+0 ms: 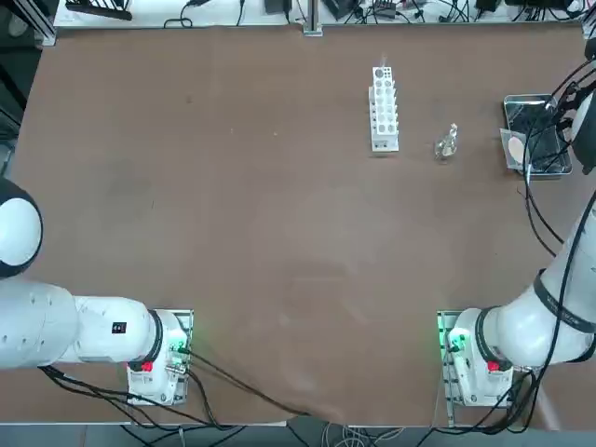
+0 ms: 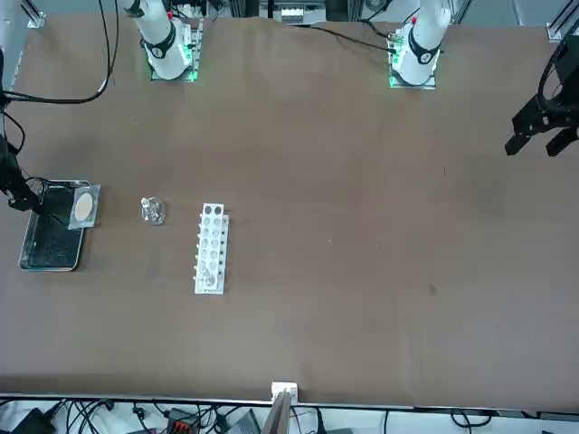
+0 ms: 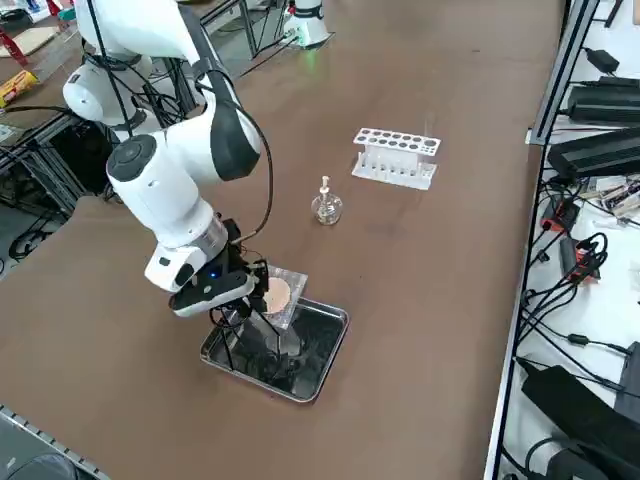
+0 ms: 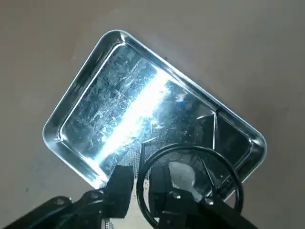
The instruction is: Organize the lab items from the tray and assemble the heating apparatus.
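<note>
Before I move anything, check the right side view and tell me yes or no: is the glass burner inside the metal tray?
No, the glass burner stands on the bare table, apart from the tray.

Bench (image 1: 270,214): brown, smooth, low sheen. Tray (image 4: 95,105) by the bench's right edge in the top view: silver metal, glossy, raised rim bright, floor marked with fine scratches and a strong glare streak. Tripod stand (image 4: 214,131): thin black wire, ring smooth, slight shine. Mesh square (image 3: 283,290): grey weave, round centre pale tan and matt. Burner (image 3: 326,207): clear glass, glossy, with white tip. Test-tube rack (image 3: 395,158): white, looks like plastic, smooth. Right pincer (image 4: 141,191): black, mostly matt, shiny metal screws.
</note>
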Robot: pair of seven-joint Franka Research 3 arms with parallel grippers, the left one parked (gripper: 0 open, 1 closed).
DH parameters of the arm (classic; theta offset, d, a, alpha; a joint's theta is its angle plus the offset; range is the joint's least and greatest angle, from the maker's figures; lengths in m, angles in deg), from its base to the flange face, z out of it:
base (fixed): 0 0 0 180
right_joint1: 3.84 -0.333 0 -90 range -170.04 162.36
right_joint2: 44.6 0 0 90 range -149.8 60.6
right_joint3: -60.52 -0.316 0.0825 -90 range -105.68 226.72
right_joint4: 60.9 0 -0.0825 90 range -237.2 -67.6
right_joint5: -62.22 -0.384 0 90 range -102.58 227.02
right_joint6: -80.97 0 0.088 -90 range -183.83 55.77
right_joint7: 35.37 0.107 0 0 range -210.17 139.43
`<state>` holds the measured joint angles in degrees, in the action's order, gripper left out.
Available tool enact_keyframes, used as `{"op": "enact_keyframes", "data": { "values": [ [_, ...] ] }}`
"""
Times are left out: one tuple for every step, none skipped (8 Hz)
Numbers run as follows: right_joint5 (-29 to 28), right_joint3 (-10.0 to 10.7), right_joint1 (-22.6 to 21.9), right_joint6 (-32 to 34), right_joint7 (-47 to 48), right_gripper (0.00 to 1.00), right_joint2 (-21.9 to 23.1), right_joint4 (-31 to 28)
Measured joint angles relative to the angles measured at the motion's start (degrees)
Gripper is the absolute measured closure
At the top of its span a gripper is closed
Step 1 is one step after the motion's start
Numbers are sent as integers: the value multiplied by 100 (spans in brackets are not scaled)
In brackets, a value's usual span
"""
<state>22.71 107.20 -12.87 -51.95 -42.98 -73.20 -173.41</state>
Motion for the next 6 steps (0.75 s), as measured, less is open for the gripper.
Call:
{"op": "enact_keyframes", "data": {
  "values": [
    [0,0,2,31,0,72,-1,0],
    [0,0,3,78,0,70,-2,0],
    [0,0,3,127,-1,71,-3,0],
    [0,0,3,161,-1,71,-3,0],
    [0,0,4,166,-3,71,-4,3],
    [-1,0,4,166,-4,72,-4,13]
  ]
}}
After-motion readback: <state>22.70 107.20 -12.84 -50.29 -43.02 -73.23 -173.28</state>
